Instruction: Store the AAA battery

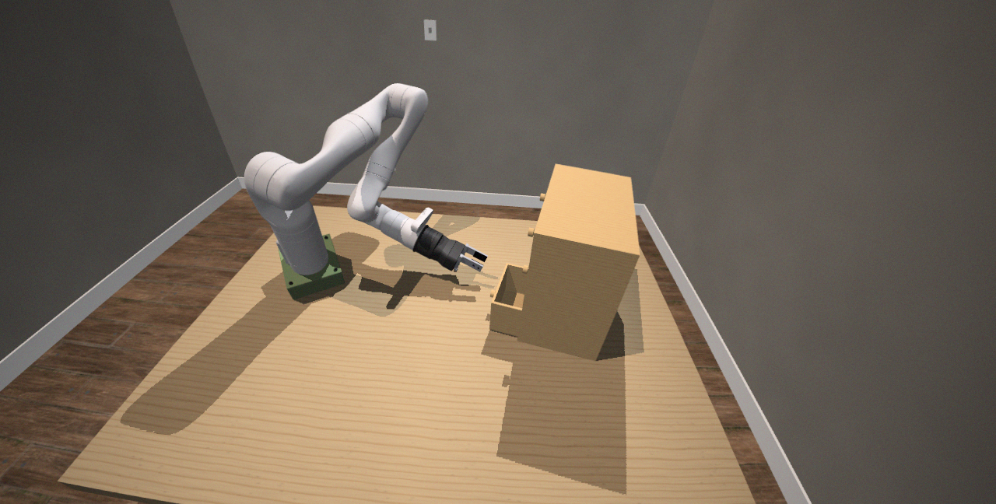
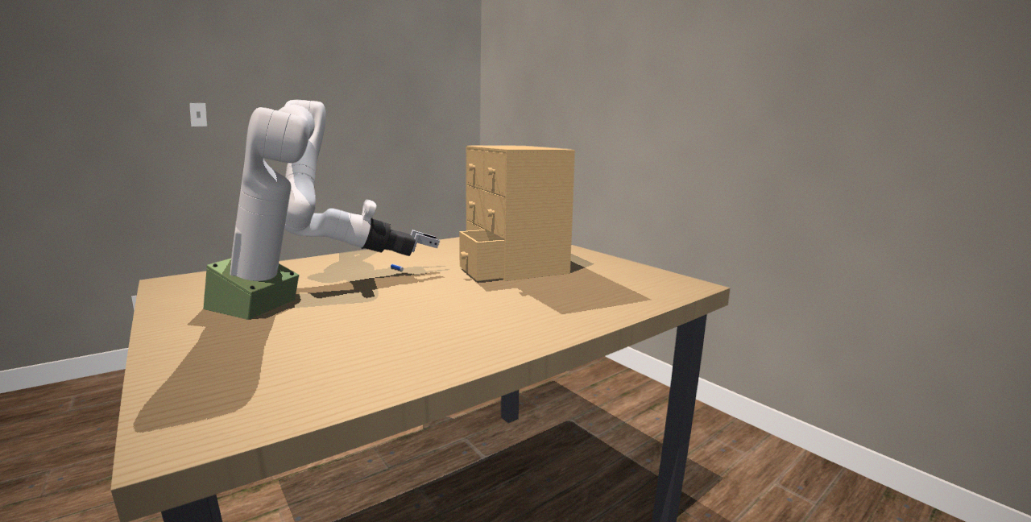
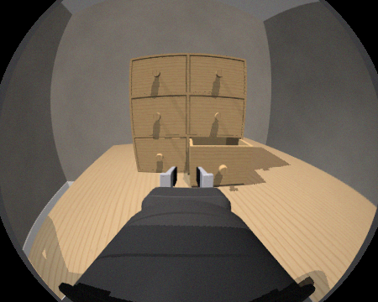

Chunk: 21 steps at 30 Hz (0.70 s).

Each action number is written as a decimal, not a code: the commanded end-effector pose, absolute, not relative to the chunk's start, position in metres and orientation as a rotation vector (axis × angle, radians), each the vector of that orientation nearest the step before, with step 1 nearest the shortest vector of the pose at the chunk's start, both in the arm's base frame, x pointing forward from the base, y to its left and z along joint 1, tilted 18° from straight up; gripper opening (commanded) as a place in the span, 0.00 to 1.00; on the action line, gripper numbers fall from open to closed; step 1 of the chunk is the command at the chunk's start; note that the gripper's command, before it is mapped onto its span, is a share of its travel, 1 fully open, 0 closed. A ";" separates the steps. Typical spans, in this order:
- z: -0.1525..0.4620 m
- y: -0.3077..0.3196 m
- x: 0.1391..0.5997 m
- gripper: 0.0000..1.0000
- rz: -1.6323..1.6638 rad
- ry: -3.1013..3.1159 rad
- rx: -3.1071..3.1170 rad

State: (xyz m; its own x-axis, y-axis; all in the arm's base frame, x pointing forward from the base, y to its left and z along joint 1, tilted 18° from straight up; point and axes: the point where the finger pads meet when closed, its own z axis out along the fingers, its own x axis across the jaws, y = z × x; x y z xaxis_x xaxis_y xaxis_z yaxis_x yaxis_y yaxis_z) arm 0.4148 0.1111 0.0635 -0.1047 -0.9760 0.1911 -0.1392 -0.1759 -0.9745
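Observation:
The blue AAA battery (image 2: 396,267) lies on the table, seen in the exterior view; the gripper hides it in the top view. The wooden chest (image 1: 577,285) (image 2: 540,216) (image 3: 188,75) stands upright with six drawers. Its bottom drawer (image 1: 504,320) (image 2: 486,259) (image 3: 207,161), the right one in the wrist view, is partly pulled out; no battery can be made out inside it. The other drawers look pushed in. My gripper (image 1: 482,263) (image 2: 434,238) (image 3: 186,173) is open with nothing between its fingers. It hangs above the table, in front of the chest and past the battery, pointing towards the chest's lower front.
The table (image 1: 348,404) (image 2: 360,360) carries the arm's green base (image 1: 314,285) (image 2: 250,295) opposite the chest's front. Small round knobs stick out of the drawer fronts, including the open drawer's knob (image 3: 223,169). Walls stand beyond the table.

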 end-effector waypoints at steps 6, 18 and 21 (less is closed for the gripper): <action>0.062 0.091 0.418 0.67 -1.391 1.298 -1.396; 0.062 0.070 0.422 0.67 -1.391 1.298 -1.396; 0.062 0.065 0.423 0.67 -1.391 1.298 -1.396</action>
